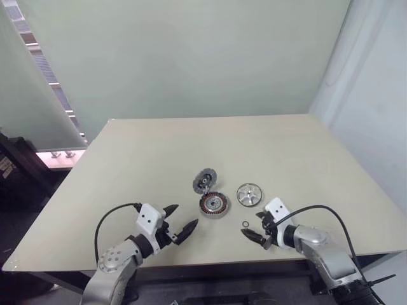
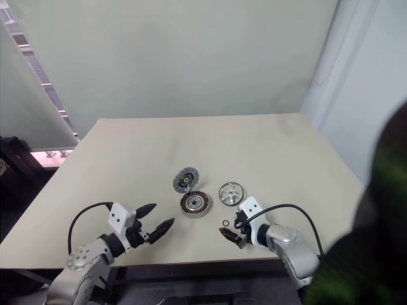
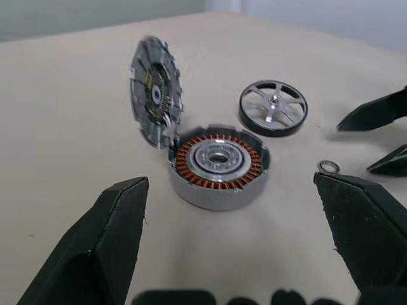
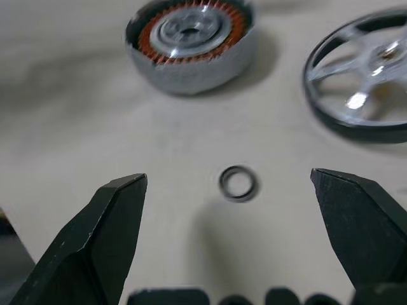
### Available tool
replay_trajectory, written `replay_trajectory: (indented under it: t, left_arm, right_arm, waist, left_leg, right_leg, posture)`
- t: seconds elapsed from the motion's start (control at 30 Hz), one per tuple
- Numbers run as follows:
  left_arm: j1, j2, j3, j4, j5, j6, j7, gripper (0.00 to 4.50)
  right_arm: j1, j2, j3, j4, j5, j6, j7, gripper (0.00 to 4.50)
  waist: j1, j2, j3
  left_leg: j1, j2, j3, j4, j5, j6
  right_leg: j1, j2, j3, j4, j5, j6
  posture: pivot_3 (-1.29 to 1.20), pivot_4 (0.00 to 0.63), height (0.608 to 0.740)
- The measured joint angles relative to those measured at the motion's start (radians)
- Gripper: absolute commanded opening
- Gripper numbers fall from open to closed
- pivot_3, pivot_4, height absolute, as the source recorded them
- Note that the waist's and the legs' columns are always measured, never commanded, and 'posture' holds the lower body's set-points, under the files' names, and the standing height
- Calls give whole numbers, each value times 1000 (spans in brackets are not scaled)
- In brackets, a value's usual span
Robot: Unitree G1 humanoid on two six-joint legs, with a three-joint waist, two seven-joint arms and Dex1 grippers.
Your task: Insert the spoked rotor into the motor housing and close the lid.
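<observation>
While both arms hovered:
Head view: left end effector [image 1: 180,224] and right end effector [image 1: 257,229] gaped empty; spoked rotor [image 1: 249,194] lay right of motor housing [image 1: 214,204].
Left wrist: lid [image 3: 155,101], propped upright against the housing, could topple.
Right wrist: small ring [image 4: 238,183] sat ahead, risking a wrong pick.

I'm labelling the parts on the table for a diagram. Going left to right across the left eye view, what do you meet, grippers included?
Left gripper, open → motor housing → small ring → right gripper, open. The lid and the spoked rotor overlap these in the order, so they are left out.
</observation>
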Motion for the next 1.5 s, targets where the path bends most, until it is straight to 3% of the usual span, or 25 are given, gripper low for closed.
replay_trajectory:
  t: [0.57, 0.67, 0.97, 1.5]
  left_arm:
    - [20, 6, -23, 1, 18, 4, -8, 4461]
    - [19, 6, -24, 8, 19, 4, -8, 4500]
    - [17, 6, -30, 34, 21, -10, -9, 4500]
    - [0, 5, -30, 63, 36, -39, -14, 4500]
  right_arm:
    - [-49, 49, 34, 152, -51, -84, -9, 4500]
    - [-51, 53, 38, 163, -66, -100, -15, 3966]
    - [-59, 63, 38, 185, -100, -124, -42, 823]
    - [-92, 83, 12, 65, -62, -26, -39, 803]
  waist:
    - [0, 0, 0]
    - [-1, 0, 0]
    - [-3, 0, 0]
    - [-3, 0, 0]
  left_leg:
    - [0, 0, 0, 0, 0, 0]
    - [0, 0, 0, 0, 0, 0]
    - [0, 1, 1, 0, 0, 0]
    - [0, 1, 2, 0, 0, 0]
  right_leg:
    - [-1, 0, 0, 0, 0, 0]
    - [0, 0, 0, 0, 0, 0]
    - [-1, 1, 0, 0, 0, 0]
    - [-1, 1, 1, 1, 0, 0]
  posture:
    - [0, 0, 740]
    - [0, 0, 740]
    - [0, 0, 740]
    - [0, 0, 740]
